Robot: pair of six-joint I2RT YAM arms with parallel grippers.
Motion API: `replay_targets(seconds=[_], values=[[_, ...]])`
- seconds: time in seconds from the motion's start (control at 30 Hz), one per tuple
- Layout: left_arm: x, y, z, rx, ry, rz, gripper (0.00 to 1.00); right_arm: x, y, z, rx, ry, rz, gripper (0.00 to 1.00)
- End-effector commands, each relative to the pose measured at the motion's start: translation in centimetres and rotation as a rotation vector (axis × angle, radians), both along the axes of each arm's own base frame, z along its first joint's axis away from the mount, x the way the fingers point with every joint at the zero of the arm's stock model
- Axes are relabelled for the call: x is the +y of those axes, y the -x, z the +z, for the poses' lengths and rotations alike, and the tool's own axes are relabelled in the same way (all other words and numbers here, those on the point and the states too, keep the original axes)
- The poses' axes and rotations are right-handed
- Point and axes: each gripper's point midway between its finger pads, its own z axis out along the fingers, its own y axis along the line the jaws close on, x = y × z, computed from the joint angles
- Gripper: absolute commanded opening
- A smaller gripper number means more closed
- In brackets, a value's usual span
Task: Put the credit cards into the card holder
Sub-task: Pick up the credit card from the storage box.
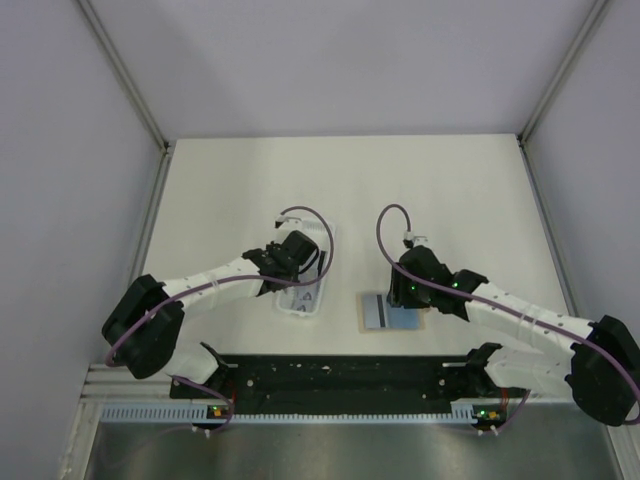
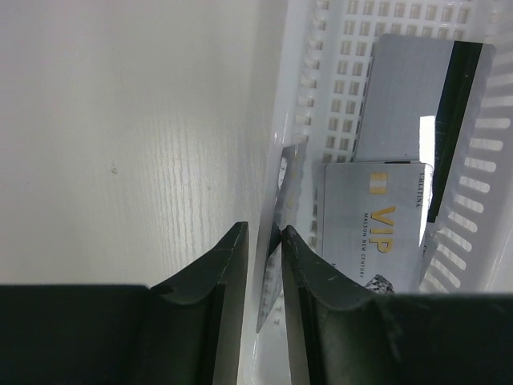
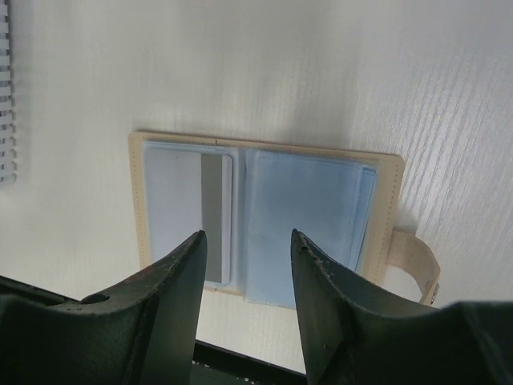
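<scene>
Closing on a credit card (image 2: 280, 180) left, hovering over card holder (image 3: 317, 200) right.
Closing left gripper (image 2: 264, 231) on that thin card, on edge against wall of clear tray (image 2: 337, 48), two more cards (image 2: 373, 233) flat inside. Held right gripper (image 3: 248, 234) with fingers well apart above the open holder, one striped card (image 3: 192, 208) in its left pocket.

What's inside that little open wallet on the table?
The card holder holds one striped card in its left blue sleeve. The top right sleeve looks empty; anything under the stacked sleeves is covered.
</scene>
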Motion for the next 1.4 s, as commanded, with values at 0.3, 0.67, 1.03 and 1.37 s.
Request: replay_targets(seconds=[0.3, 0.67, 1.03, 1.37], values=[[0.6, -0.8, 2.1, -0.053, -0.013, 0.013, 0.27, 0.7, -0.3, 0.2, -0.018, -0.015, 0.025, 0.47], [0.6, -0.7, 2.7, -0.063, -0.008, 0.013, 0.27, 0.9, -0.3, 0.2, -0.014, -0.016, 0.029, 0.46], [0.7, -0.7, 2.8, -0.067, -0.005, 0.013, 0.10, 0.9, -0.4, 0.1, -0.010, -0.016, 0.031, 0.47], [0.8, -0.6, 3.4, -0.077, 0.003, 0.015, 0.00, 0.9, -0.2, 0.0, -0.007, -0.016, 0.031, 0.46]])
